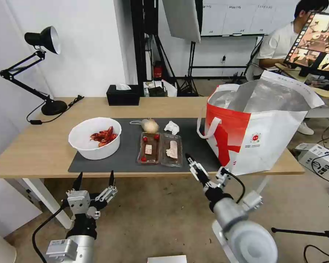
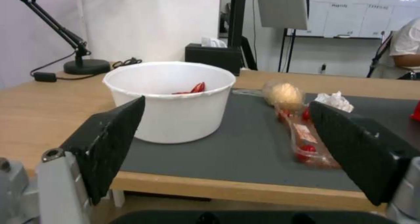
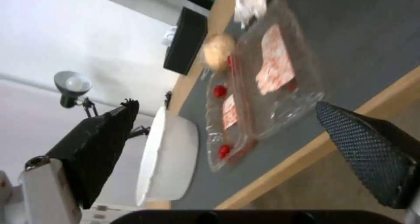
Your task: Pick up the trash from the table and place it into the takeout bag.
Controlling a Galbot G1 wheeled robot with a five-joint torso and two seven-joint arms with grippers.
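Fingers of both grippers, left and right, spread wide before table.

Bowl, tray, tissue on mat; bag upright.

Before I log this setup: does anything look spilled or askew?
Nothing spilled. The bowl, tray, tissue and wrapped lump sit on the mat; the bag stands upright, open.

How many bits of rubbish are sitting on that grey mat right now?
4. The white bowl stands at the mat's left end, the clear tray in the middle, the beige lump behind the tray, and the crumpled tissue beside the lump, toward the bag.
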